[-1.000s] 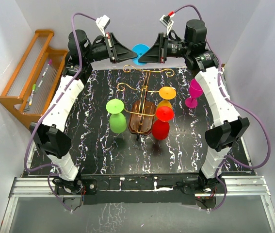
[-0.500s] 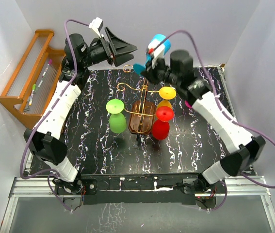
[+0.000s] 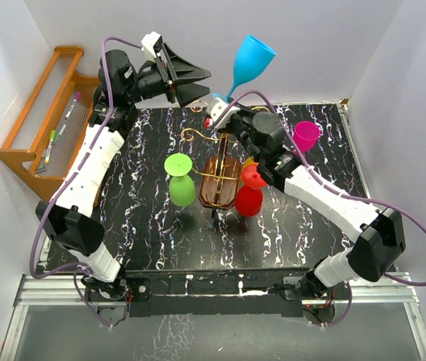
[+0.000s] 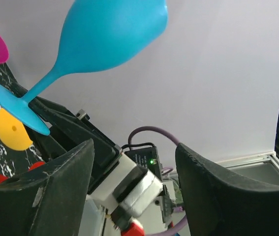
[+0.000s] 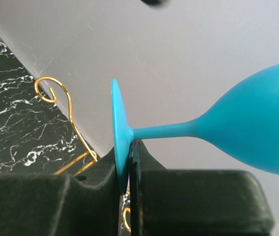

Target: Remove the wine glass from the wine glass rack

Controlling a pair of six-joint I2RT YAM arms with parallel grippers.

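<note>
Your right gripper (image 5: 129,152) pinches the sky-blue plastic wine glass (image 3: 252,60) by its foot, holding it high so it clears the gold-wire, brown-based rack (image 3: 220,180); your left gripper (image 3: 200,83) gapes empty nearby.

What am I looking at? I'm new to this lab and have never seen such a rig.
These are two robot arms bolted at the near edge of a black marbled table. The wide picture comes from a fixed camera above and behind them; the other two come from a camera on each wrist, so dark fingers fill their lower edge. On the table stands the wine glass rack, a dark wooden base with gold wire arms, with a green glass and a red glass at it. A magenta glass sits apart on the right, and a wooden shelf stands off to the left. The right gripper is shut on the foot of the blue wine glass, held up clear of the rack. The left gripper is open and empty.
</note>
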